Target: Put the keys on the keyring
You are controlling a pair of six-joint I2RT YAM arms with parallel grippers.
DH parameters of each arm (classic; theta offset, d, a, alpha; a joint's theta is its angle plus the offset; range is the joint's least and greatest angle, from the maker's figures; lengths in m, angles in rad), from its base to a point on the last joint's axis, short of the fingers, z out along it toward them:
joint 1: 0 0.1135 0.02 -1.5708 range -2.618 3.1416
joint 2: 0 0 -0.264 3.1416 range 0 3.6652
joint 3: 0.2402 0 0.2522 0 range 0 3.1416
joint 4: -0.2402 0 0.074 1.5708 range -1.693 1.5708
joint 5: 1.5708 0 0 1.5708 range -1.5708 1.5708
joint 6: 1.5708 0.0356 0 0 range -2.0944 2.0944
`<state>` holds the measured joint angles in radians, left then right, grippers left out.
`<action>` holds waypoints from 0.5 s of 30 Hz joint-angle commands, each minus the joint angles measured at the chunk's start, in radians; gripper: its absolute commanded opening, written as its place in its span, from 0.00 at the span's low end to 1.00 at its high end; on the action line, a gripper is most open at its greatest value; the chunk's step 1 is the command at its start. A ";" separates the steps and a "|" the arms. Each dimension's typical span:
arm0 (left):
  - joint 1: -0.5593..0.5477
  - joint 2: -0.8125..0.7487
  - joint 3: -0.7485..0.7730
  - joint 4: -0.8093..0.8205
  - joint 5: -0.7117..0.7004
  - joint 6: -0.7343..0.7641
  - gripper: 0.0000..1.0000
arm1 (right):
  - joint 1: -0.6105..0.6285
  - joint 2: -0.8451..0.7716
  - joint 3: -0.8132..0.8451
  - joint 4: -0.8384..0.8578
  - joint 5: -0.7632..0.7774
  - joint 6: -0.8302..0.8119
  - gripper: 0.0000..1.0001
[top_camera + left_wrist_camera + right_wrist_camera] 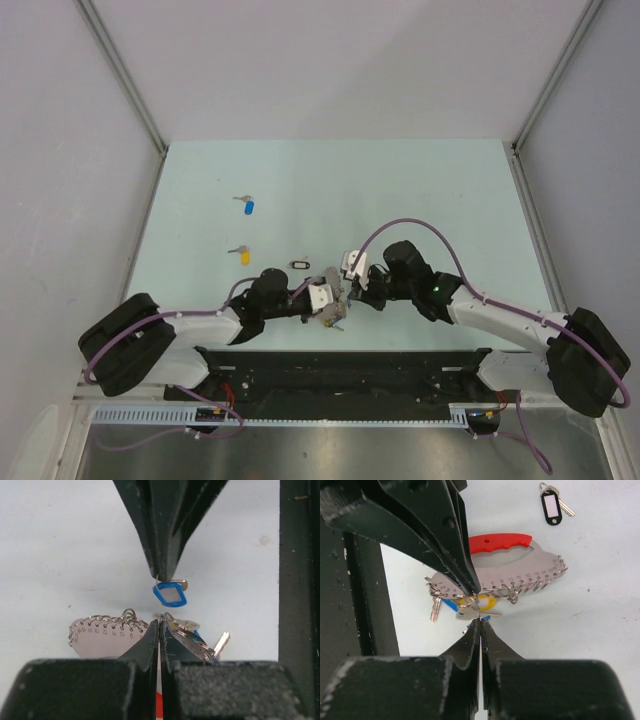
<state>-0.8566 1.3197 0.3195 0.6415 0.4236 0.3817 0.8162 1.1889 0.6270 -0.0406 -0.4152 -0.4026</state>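
Observation:
The keyring is a silver numbered plate [520, 575] with a red plastic arc [500, 542] and a row of small rings. My left gripper [159, 622] is shut on its edge and holds it, also seen in the top view [333, 308]. A yellow-tagged key [479, 601] and a silver key [435, 611] hang from it. My right gripper [480, 620] is shut on a blue-tagged key [170, 594] and holds it right against the keyring's rings. Two more keys lie on the table at the left, one blue [249, 207] and one yellow [243, 255].
A small black-rimmed oval tag [300, 265] with a key lies just behind the grippers; it also shows in the right wrist view [551, 505]. The black base frame [340, 365] runs along the near edge. White walls enclose the table.

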 commanded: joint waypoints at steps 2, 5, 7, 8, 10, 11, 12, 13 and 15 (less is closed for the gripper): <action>0.008 -0.040 -0.022 0.135 -0.017 -0.018 0.01 | -0.003 0.012 0.039 0.019 0.000 -0.013 0.00; 0.016 -0.065 -0.051 0.182 0.004 -0.032 0.00 | -0.002 0.018 0.039 0.016 -0.002 -0.015 0.00; 0.024 -0.073 -0.065 0.213 0.032 -0.044 0.00 | 0.000 0.021 0.037 0.019 0.003 -0.015 0.00; 0.027 -0.077 -0.068 0.219 0.038 -0.047 0.01 | 0.001 0.024 0.037 0.019 0.004 -0.015 0.00; 0.031 -0.077 -0.071 0.228 0.047 -0.055 0.00 | 0.000 0.026 0.039 0.021 0.004 -0.015 0.00; 0.033 -0.076 -0.071 0.230 0.056 -0.056 0.01 | 0.001 0.029 0.037 0.021 0.004 -0.016 0.00; 0.033 -0.079 -0.071 0.230 0.063 -0.058 0.00 | 0.001 0.029 0.037 0.022 0.004 -0.016 0.00; 0.034 -0.079 -0.072 0.236 0.067 -0.066 0.00 | 0.001 0.032 0.037 0.022 0.003 -0.018 0.00; 0.037 -0.076 -0.073 0.241 0.081 -0.069 0.00 | 0.000 0.041 0.039 0.028 0.000 -0.018 0.00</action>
<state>-0.8280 1.2682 0.2501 0.7876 0.4534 0.3378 0.8162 1.2163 0.6270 -0.0399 -0.4156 -0.4049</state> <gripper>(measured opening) 0.006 0.009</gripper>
